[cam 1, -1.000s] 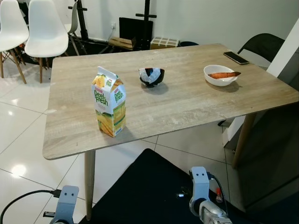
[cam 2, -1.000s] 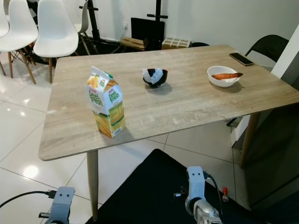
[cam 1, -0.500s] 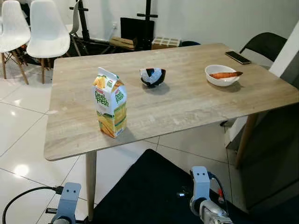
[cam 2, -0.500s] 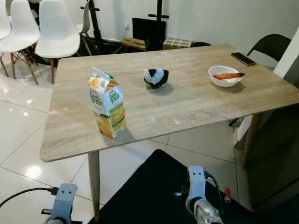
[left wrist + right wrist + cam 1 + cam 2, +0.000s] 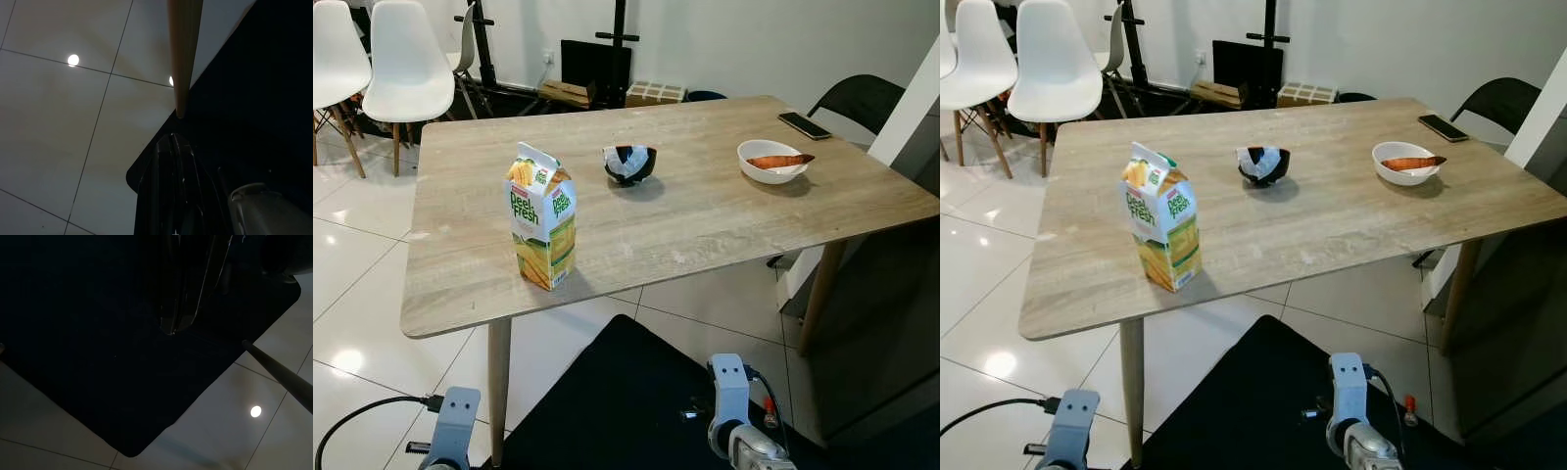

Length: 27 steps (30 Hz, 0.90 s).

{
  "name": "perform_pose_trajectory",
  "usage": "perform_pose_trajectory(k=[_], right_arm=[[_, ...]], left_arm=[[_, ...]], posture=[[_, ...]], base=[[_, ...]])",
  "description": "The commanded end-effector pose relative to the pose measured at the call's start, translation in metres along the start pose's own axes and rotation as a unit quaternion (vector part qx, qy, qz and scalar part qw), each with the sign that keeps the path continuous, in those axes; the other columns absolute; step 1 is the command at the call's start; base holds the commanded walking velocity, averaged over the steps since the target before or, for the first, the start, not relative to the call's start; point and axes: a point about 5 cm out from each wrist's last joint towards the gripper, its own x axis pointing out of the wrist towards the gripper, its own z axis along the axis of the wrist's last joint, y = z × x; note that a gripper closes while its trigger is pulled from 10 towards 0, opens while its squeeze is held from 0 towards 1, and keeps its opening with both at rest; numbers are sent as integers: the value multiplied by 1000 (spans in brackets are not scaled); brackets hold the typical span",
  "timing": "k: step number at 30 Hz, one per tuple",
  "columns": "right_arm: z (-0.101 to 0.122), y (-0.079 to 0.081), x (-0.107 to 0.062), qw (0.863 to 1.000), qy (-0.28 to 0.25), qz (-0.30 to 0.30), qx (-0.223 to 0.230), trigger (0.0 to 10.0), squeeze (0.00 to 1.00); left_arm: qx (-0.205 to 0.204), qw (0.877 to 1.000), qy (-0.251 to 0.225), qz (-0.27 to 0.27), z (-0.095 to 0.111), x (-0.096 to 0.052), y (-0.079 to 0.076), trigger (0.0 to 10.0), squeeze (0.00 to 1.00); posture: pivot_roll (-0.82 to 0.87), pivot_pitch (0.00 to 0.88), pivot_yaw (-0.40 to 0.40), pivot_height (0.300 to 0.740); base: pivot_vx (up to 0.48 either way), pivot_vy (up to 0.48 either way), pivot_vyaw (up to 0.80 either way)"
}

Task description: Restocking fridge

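A yellow and green juice carton (image 5: 542, 217) stands upright near the front left of the wooden table (image 5: 705, 215). Behind it, mid-table, is a small black bowl (image 5: 629, 163) holding something white. A white bowl (image 5: 771, 161) with an orange root vegetable sits toward the right side. Both arms hang low below the table's front edge, over the floor. My left gripper (image 5: 172, 139) is shut and empty, pointing at the tiles beside a table leg (image 5: 183, 54). My right gripper (image 5: 178, 328) is shut and empty above a black mat (image 5: 98, 357).
A phone (image 5: 800, 124) lies at the table's far right corner. White chairs (image 5: 406, 59) stand at the back left, and a black chair (image 5: 860, 98) at the right. A black mat (image 5: 626, 392) covers the floor in front. A white panel (image 5: 920, 98) and grey surface (image 5: 881, 323) close the right side.
The whole picture has shifted a little, so the camera moved. Nothing on the table has moved, and both arms still hang low.
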Motion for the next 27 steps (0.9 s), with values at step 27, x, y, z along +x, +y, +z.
perform_pose_trajectory(k=[27], right_arm=[[2, -11, -5, 1000, -18, 2, 8, 10000, 0]], left_arm=[[18, 999, -45, -22, -5, -9, 6, 10000, 0]], posture=[[-26, 31, -60, 740]], base=[[0, 0, 0]])
